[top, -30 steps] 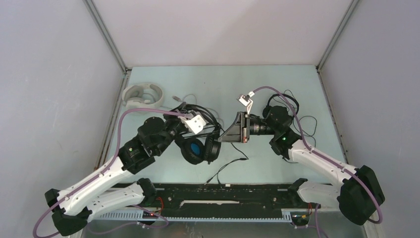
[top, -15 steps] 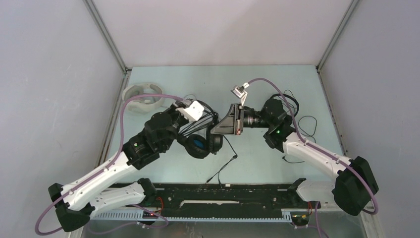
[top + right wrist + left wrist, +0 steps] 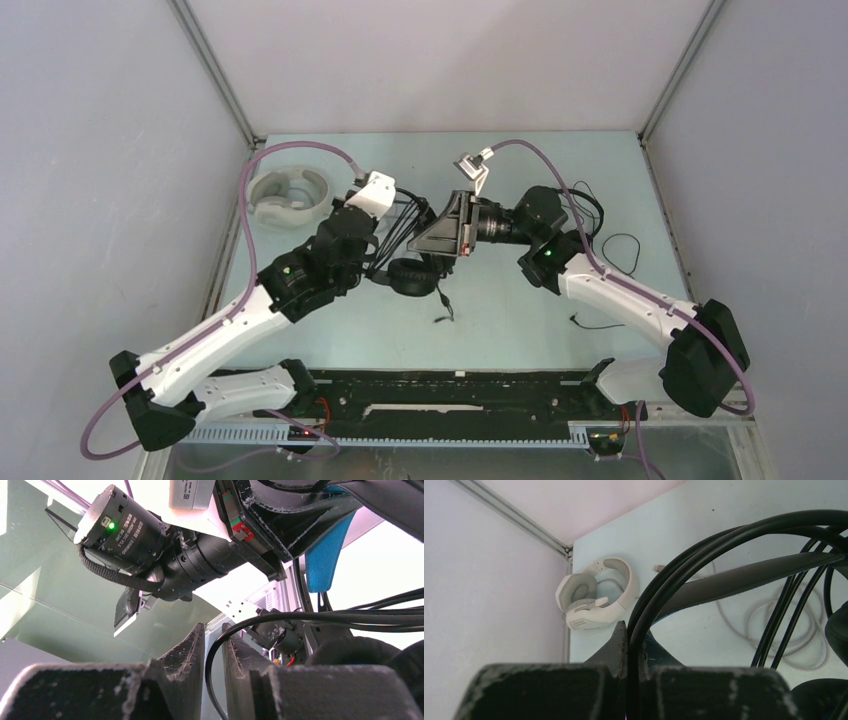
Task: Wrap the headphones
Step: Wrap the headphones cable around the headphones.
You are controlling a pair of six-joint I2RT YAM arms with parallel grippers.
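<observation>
The black over-ear headphones with the blue headband point(image 3: 410, 275) hang between my two grippers above mid-table, and their cable loops point(image 3: 724, 545) fan out from the grip. My left gripper point(image 3: 396, 222) is shut on these black loops, as the left wrist view point(image 3: 631, 632) shows. My right gripper point(image 3: 420, 243) faces it closely, and a black cable point(image 3: 220, 645) runs between its nearly closed fingers point(image 3: 214, 630). The blue headband point(image 3: 322, 555) shows just beyond. The white over-ear headphones point(image 3: 288, 193) lie at the far left, also in the left wrist view point(image 3: 594, 600). The small black on-ear pair point(image 3: 578, 205) is partly hidden behind my right arm.
The white pair's grey cable point(image 3: 774, 630) lies coiled on the table beside it. The black cable's free end point(image 3: 440, 318) hangs in the air below the grippers. A thin loose black cable point(image 3: 625, 245) lies by the right wall. Grey walls close in the table.
Both grippers have moved toward the far left with the black headphones. The ear cups have turned and shifted back. The cable's free end has been moved farther from the near edge.
</observation>
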